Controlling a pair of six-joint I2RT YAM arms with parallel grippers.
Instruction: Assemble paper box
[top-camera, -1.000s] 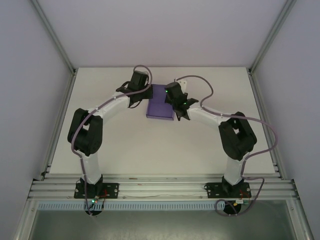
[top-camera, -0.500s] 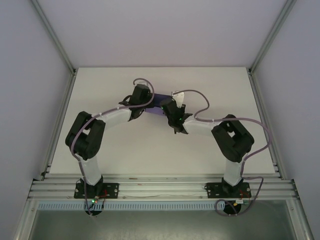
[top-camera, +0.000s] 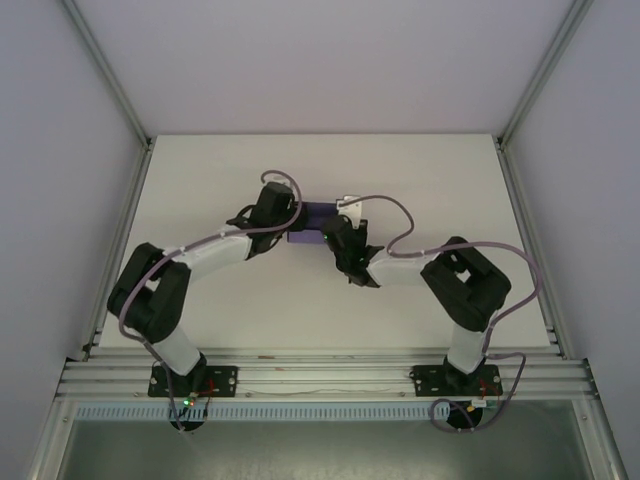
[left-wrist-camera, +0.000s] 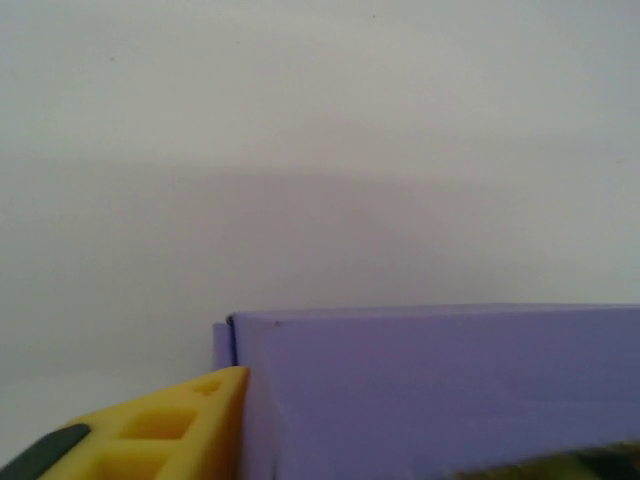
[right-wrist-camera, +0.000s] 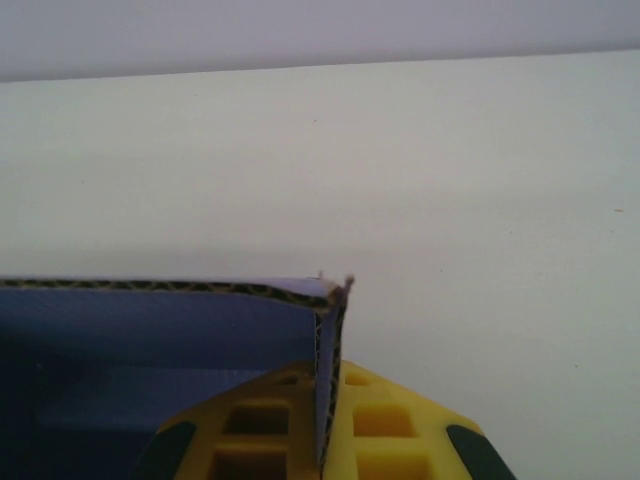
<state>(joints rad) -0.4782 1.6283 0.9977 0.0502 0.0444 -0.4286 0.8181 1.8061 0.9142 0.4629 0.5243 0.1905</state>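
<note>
Right gripper (right-wrist-camera: 326, 400) clamps one upright wall of the paper box (top-camera: 318, 214), with the card edge pinched between its two yellow fingers (right-wrist-camera: 415, 430). Probably a hold to keep that wall standing while the other arm works.

Left gripper (top-camera: 284, 224) sits at the box's opposite end. One finger (left-wrist-camera: 215, 420) touches an outer corner; gripping or merely bracing, I cannot tell.

Box rests mid-table (top-camera: 430, 180), between both wrists, likely so each arm can reach it.

Overhead view gives the layout, but the arms hide the contact. Right wrist view shows the corrugated edge and shadowed inside. Left wrist view shows a plain purple outer face.
</note>
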